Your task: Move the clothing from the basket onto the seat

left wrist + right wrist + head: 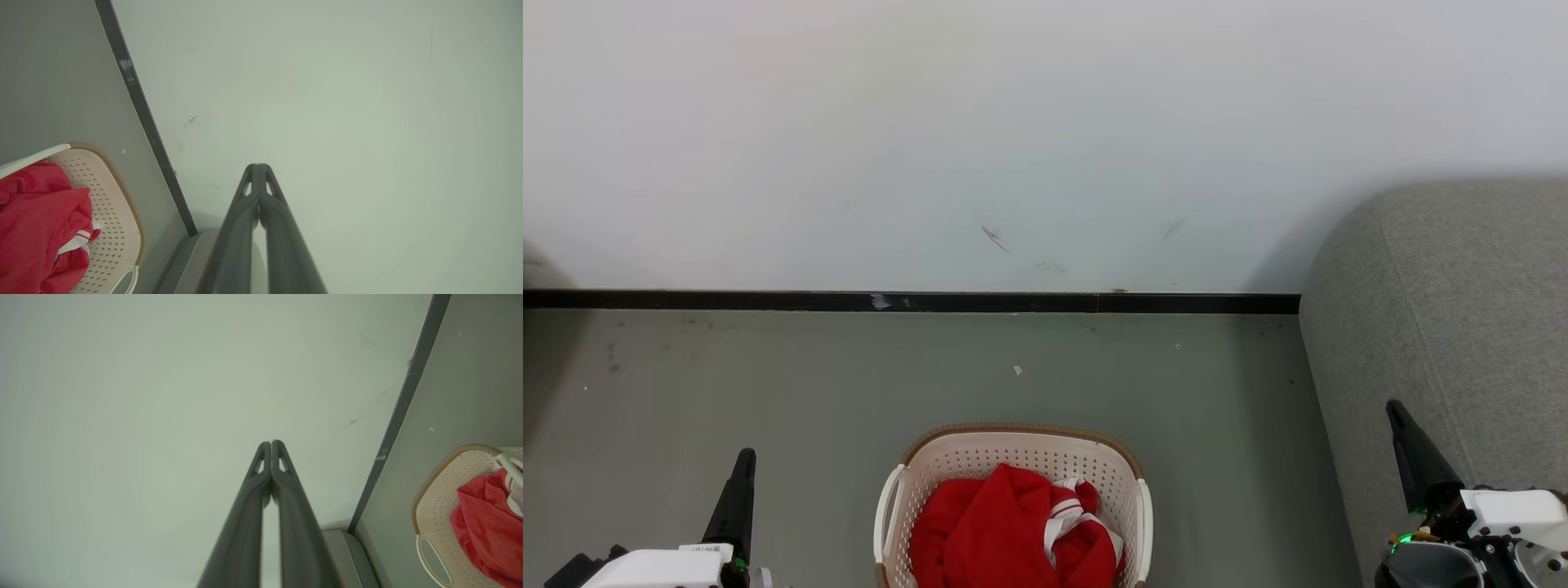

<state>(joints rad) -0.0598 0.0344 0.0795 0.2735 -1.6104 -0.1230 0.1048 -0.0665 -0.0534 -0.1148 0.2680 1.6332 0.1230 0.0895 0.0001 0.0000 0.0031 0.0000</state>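
Both the left gripper (744,454) and the right gripper (1394,406) held fingers together, and the clothes (1001,531) in the basket (1021,428) lay between them, nearer the left one.

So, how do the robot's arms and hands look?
The left hand and right hand each have two long, dark grey, tapering fingers with small triangular cut-outs near the tips. The wrists wear white casings with small green lights.

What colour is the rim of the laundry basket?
Brown, with a woven look, atop the cream basket rim; clearest in the head view.
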